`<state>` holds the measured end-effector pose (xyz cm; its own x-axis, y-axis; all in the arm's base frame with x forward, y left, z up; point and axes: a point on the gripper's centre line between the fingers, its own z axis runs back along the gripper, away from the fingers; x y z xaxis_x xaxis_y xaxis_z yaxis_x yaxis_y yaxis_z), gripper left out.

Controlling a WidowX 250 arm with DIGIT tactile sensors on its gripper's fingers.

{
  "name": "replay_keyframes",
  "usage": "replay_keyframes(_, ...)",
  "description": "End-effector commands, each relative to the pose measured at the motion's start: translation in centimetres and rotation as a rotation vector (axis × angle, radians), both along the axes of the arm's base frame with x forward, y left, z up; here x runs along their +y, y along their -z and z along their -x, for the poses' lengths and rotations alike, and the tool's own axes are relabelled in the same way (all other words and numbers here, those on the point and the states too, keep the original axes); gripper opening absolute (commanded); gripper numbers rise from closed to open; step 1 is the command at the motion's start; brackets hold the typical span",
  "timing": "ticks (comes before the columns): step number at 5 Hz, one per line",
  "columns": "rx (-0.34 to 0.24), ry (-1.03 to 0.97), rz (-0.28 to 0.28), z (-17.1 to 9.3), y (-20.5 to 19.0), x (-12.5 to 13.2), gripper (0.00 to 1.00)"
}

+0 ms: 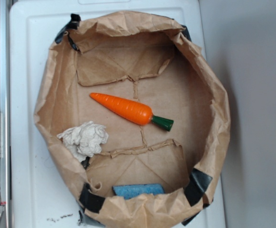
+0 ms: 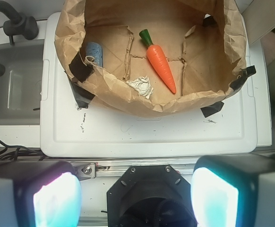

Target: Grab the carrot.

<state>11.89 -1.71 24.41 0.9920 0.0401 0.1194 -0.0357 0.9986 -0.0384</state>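
Your gripper sits wide open, well back: watch the brown paper bag's crumpled rim w/ the glossy orange plastic carrot behind it, b/c you could snag it.

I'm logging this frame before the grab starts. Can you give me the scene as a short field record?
container: brown paper bag, open top, on white surface
carrot: lying flat mid-bag, stem toward exterior view's right
paper wad: beside carrot, apart
blue sponge: at bag wall
gripper: open, outside bag, holding nothing
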Motion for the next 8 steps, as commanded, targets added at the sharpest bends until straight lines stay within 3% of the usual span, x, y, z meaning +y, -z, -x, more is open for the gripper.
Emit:
replay_keyframes(1, 0.0, 0.0, 0.0, 0.0, 0.0, 0.0, 1.0)
replay_keyframes(3, 0.061, -0.066, -0.037, -9.9, 4.6, 2.7, 1.0)
replay_keyframes(4, 0.093, -0.067, -0.016, -13.8, 6.6, 4.1, 1.0)
replay_keyframes(7, 0.093, -0.067, -0.016, -13.8, 6.6, 4.1, 1.0)
replay_keyframes(8, 0.082, 0.005, -0.034, -14.0, 9.4, 4.7, 1.0)
